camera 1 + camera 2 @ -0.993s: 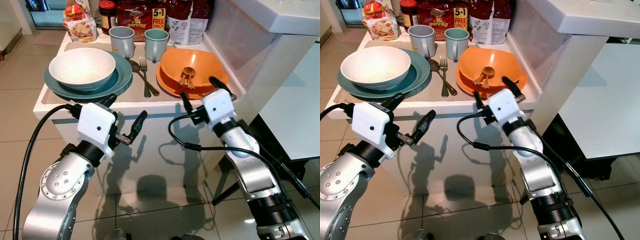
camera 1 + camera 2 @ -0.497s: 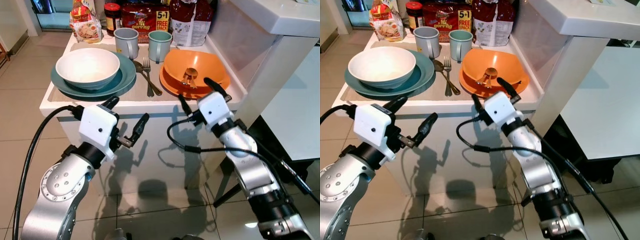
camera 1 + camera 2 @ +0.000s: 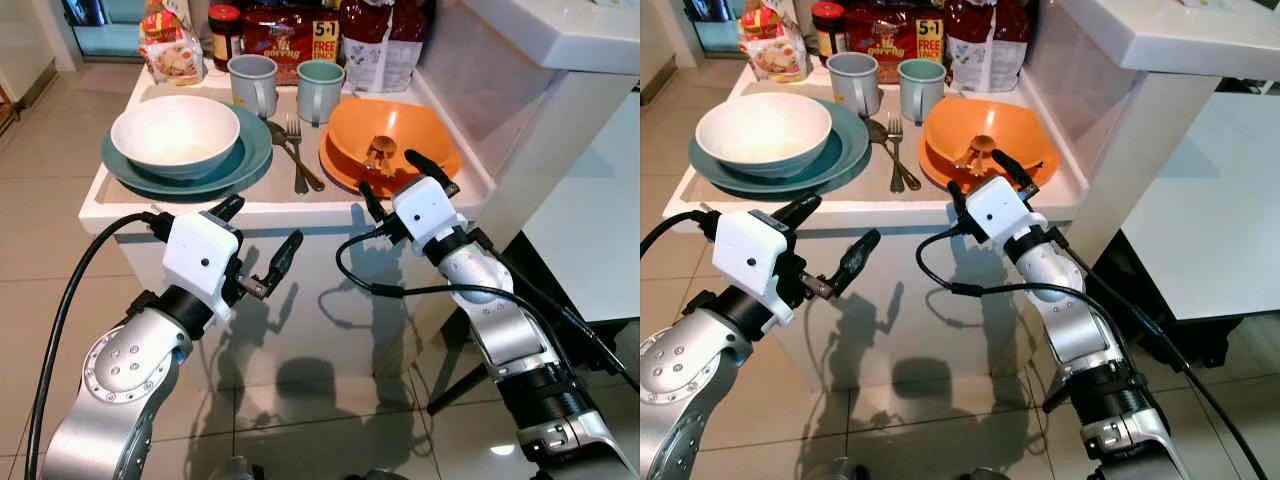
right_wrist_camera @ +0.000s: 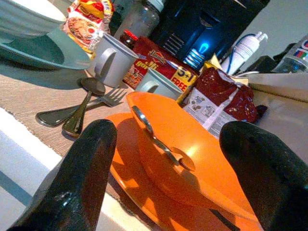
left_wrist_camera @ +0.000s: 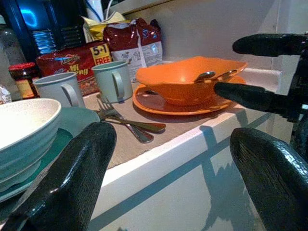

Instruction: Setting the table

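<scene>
Nearest: left tool (image 3: 256, 240), fingers spread wide, holding nothing, held in front of the white table (image 3: 150, 205) above the level of its top. Right tool (image 3: 398, 178), fingers likewise parted and empty, raised at the table's front rim just before the orange plate (image 3: 340, 170); one fingertip (image 3: 416, 160) overlaps the plate's near edge in the head view, though contact cannot be confirmed. On the table, near row: white bowl (image 3: 175, 135) nested on a teal plate (image 3: 250, 160) at the robot's left; orange bowl (image 3: 390, 140) stacked on the orange plate at the right, with a spoon (image 3: 980, 148) and what seems a second utensil resting inside. Between the two settings, on a beige mat: spoon (image 3: 285, 150) and fork (image 3: 296, 150) lying crossed, long axes running roughly front to back, heads toward the far side, handles toward the robot and angled slightly rightward. Behind: two grey-green mugs (image 3: 252, 84) (image 3: 320, 88), upright, close together. Far edge: noodle packets (image 3: 285, 30), a jar (image 3: 225, 35), other food bags. Progress, as judged: dishes are set out as two place settings, left and right; nothing is yet in either tool's grip, but the laying out is largely done. The right tool's position suggests the orange set comes next.
</scene>
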### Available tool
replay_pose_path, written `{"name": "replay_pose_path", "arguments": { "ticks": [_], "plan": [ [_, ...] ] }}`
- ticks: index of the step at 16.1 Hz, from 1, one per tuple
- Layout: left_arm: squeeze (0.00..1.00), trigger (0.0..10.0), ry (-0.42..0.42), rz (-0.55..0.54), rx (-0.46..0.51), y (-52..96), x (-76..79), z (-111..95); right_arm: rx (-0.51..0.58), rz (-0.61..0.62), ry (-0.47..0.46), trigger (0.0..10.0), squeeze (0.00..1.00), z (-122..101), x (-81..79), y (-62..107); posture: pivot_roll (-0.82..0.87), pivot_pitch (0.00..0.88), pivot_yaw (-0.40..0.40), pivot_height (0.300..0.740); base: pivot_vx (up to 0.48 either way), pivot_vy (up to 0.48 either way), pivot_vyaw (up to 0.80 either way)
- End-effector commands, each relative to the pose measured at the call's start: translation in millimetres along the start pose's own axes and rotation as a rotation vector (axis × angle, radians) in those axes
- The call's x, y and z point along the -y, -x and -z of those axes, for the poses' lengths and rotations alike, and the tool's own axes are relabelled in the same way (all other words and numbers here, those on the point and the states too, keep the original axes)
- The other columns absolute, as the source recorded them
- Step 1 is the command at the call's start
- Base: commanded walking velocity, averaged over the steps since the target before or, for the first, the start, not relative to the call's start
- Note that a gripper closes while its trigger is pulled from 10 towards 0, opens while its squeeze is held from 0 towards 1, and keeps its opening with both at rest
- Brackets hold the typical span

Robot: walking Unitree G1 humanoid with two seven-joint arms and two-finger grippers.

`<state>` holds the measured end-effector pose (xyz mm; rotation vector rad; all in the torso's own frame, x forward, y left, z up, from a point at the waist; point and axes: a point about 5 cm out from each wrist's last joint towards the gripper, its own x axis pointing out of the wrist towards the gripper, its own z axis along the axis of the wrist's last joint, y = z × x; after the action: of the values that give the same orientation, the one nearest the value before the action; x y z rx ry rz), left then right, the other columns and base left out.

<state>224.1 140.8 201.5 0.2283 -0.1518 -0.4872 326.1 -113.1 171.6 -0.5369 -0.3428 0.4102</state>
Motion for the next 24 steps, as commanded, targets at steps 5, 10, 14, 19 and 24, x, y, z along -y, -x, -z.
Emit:
{"name": "replay_pose_path", "arguments": {
  "ticks": [5, 10, 14, 19, 24],
  "plan": [
    [0.00, 10.0, 0.054, 0.115, -0.011, 2.5, 13.5, -2.3, 0.002, -0.044, 0.018, 4.0, 0.00, 2.2, -0.3, -5.2, 0.07, 0.057, -0.057, 0.740, 0.000, 0.000, 0.00],
    [0.00, 10.0, 0.057, 0.151, -0.024, 3.4, 17.0, -2.1, -0.001, -0.049, 0.020, 2.4, 0.00, 4.3, 0.8, -8.1, 0.07, 0.056, -0.052, 0.740, 0.000, 0.000, 0.00],
    [0.00, 10.0, 0.056, 0.155, -0.026, 2.9, 16.5, -2.6, 0.000, -0.049, 0.020, 1.5, 0.00, 5.0, 1.8, -8.7, 0.07, 0.054, -0.052, 0.740, 0.000, 0.000, 0.00],
    [0.00, 10.0, 0.053, 0.158, -0.027, 3.2, 16.9, -2.9, -0.004, -0.040, 0.027, 0.7, 0.00, 6.2, 4.9, -9.1, 0.07, 0.054, -0.052, 0.740, 0.000, 0.000, 0.00],
    [0.00, 10.0, 0.053, 0.162, -0.028, 3.7, 17.1, -2.8, -0.003, -0.029, 0.029, 0.0, 0.00, 6.3, 6.8, -9.1, 0.07, 0.052, -0.050, 0.740, 0.000, 0.000, 0.00]
  ]
}}
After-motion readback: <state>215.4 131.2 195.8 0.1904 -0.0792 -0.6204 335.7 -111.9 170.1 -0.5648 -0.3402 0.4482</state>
